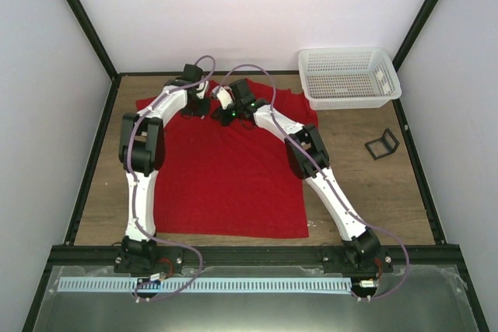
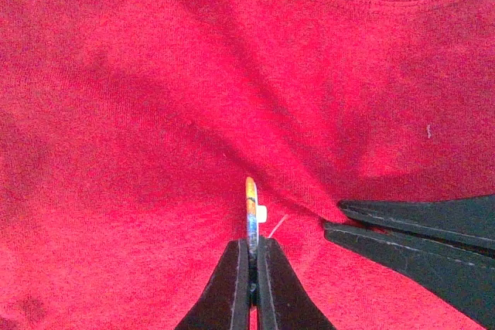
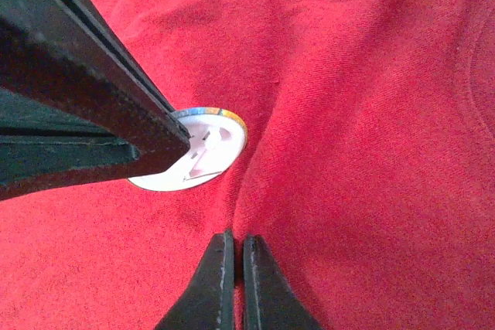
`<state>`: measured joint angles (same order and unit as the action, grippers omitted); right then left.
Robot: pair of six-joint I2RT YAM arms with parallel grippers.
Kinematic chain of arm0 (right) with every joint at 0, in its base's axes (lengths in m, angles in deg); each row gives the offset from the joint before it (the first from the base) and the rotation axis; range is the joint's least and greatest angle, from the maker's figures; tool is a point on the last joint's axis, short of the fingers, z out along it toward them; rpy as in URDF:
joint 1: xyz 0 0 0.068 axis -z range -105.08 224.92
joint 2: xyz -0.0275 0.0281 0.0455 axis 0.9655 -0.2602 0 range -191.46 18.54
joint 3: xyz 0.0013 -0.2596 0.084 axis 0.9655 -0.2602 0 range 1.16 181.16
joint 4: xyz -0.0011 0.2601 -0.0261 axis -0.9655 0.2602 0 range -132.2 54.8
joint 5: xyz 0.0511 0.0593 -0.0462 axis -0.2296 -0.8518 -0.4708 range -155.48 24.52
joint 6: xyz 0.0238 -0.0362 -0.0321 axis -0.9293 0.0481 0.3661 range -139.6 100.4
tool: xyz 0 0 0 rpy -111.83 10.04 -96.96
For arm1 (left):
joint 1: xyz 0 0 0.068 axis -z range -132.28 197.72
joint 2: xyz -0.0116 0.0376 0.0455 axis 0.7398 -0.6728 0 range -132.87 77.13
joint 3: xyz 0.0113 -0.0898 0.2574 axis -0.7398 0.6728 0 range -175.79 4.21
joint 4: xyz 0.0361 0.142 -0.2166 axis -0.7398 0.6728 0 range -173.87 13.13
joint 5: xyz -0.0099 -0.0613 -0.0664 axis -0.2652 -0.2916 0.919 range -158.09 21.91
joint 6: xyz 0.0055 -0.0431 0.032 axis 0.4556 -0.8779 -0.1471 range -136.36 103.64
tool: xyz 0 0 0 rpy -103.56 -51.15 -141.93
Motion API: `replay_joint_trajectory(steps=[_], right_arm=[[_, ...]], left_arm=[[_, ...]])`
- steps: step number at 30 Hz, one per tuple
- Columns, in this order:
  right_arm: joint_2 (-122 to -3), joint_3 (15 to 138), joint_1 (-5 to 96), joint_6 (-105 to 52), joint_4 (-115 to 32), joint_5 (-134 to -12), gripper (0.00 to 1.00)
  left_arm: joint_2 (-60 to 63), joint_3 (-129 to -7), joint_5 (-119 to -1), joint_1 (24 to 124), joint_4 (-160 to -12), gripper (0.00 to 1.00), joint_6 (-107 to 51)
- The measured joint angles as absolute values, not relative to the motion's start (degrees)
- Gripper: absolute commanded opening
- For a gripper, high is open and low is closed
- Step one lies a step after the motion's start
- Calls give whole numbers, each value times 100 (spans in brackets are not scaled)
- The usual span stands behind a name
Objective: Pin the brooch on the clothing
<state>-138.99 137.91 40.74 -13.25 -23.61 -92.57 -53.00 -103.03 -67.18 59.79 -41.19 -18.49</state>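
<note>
Now, step: bringing the pin to the cloth, as I judge it; nothing shows it fastened yet.
Left jaws: clenched on the brooch (image 2: pixel 250 206), gripped by its rim so that the disc stands on edge, in line with the jaws.
Right jaws: clenched on a raised fold of the shirt (image 2: pixel 155 113), just beside the brooch.
Brooch place: over the shirt's chest, just below the collar, toward the far edge of the desk (image 1: pixel 373 184) and left of its middle.
Key relation: the brooch's white back, the side that carries the pin, faces the fold held up by the right jaws. The ridge of that fold runs past the rim, touching it or nearly so.
Nearer arm: the left one carries the brooch; the right one only holds the cloth up.
Pin: too small to tell whether it is open or already in the cloth.
Next move: likely a short sideways push of the back into the ridge.
</note>
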Motion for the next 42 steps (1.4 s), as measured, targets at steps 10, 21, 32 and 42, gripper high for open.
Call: replay_joint_trajectory(steps=[10,21,32,42], right_arm=[[-13899,13787,4140,-1467,-2455,-9426,1],[-13899,13787,4173,-1470,-2484,-9655,1],[-13899,13787,4177,-1470,-2469,-9718,1],[-13899,13787,4212,-1470,-2429,-9721,1]], left_arm=[[-5105,-9837,-6808,6047,-4622,0,-1569],[-5038,-9691,-6878,6123,-4819,0,-1296],[-5051,-9717,-6982,6165,-4808,0,-1288],[-5112,-9800,-6976,6222,-4867,0,-1318]])
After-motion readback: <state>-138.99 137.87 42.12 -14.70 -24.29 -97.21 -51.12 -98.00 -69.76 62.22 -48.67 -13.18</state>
